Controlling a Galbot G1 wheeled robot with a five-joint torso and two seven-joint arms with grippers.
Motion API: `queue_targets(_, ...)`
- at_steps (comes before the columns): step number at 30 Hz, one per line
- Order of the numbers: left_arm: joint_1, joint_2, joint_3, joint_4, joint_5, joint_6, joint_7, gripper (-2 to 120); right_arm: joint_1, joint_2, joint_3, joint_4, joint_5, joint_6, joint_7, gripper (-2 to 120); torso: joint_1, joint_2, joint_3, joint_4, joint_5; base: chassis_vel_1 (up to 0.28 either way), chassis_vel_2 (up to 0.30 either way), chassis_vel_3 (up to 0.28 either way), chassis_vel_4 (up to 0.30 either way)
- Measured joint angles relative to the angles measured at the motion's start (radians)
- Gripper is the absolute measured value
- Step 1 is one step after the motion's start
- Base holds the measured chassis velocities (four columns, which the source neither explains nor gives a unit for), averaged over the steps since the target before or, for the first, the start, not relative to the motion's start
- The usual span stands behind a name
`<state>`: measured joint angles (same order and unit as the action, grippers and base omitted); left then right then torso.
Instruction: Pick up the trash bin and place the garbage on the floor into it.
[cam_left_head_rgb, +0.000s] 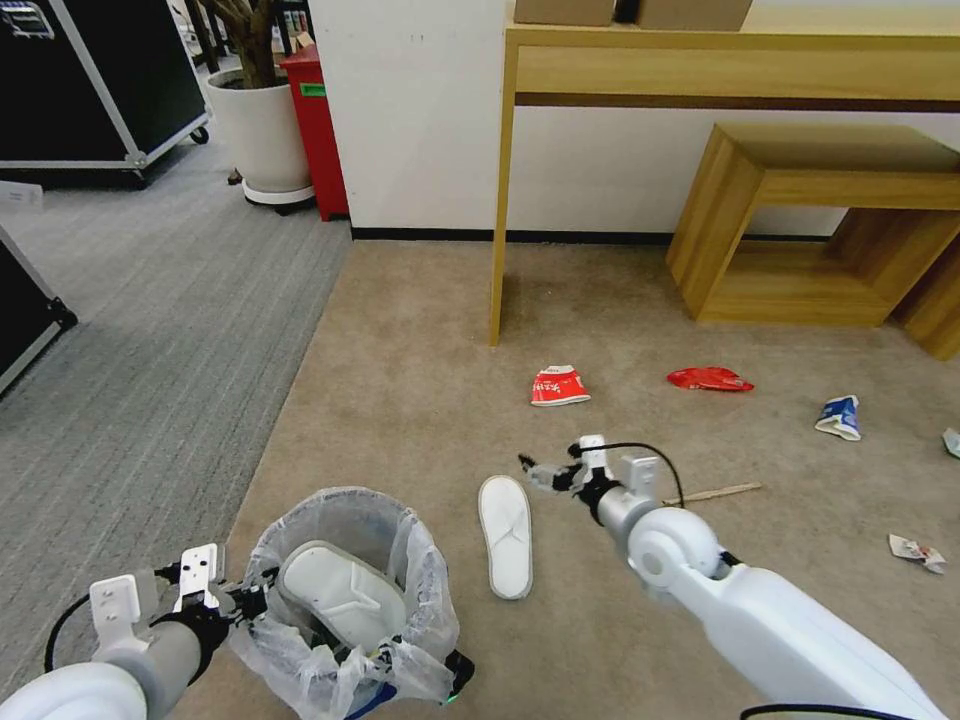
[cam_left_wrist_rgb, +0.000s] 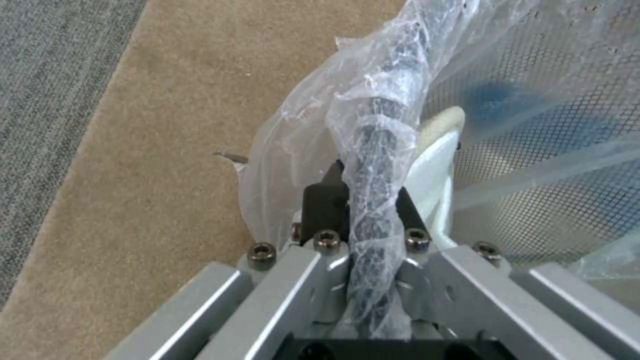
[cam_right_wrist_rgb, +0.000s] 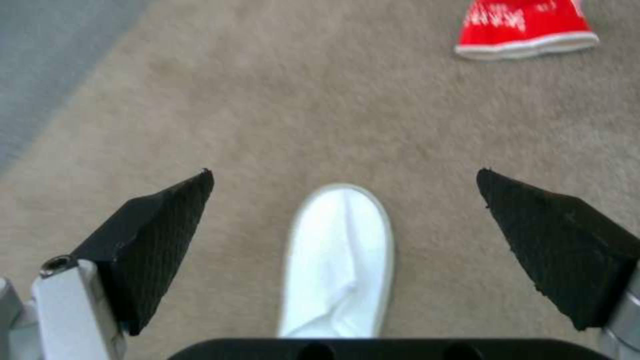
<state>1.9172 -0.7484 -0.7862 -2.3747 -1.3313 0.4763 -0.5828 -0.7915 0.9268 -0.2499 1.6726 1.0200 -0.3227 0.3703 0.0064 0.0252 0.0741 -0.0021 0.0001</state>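
Right now my left gripper (cam_left_head_rgb: 255, 600) pinches the trash bin (cam_left_head_rgb: 345, 600) rim, lower left. My right gripper (cam_right_wrist_rgb: 345, 210), fingers spread wide, hangs above the white slipper (cam_left_head_rgb: 506, 535) at centre. Slipper looks light and floppy; I'd grip across its middle.

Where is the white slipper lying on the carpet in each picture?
Head view: white slipper on the tan carpet, right of the trash bin.
Left wrist view: not in it.
Right wrist view: white slipper, between the open right gripper fingers.
Shared landmark: red-white crushed cup.
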Motion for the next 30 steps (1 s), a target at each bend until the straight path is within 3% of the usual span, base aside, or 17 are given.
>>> queue_targets(7,-0.001,0.004,0.002,0.011,0.0,0.0,0.0,0,0.103,0.045,-0.078,-0.097,0.019,-0.026,0.029,100,0.0,0.0,0.0,0.0,-0.0001,0.0,0.0,0.0,0.0)
queue_targets(13,-0.008,0.009,0.012,0.019,-0.004,0.001,-0.002,0,0.176,0.11,-0.188,-0.181,0.049,-0.072,0.134,100,0.0,0.0,0.0,-0.0002,-0.0004,0.0,0.0,0.0,0.0)
queue_targets(21,-0.024,0.011,0.015,0.037,-0.014,0.001,0.003,0,0.18,0.228,-0.216,-0.268,0.043,-0.1,0.165,100,0.0,0.0,0.0,0.0,-0.0002,0.0,0.0,0.0,0.0)
queue_targets(30,-0.061,-0.028,0.044,0.066,-0.022,0.003,0.002,0,0.146,0.291,-0.181,-0.324,-0.037,-0.09,0.124,100,0.0,0.0,0.0,0.0,-0.0002,0.0,0.0,0.0,0.0)
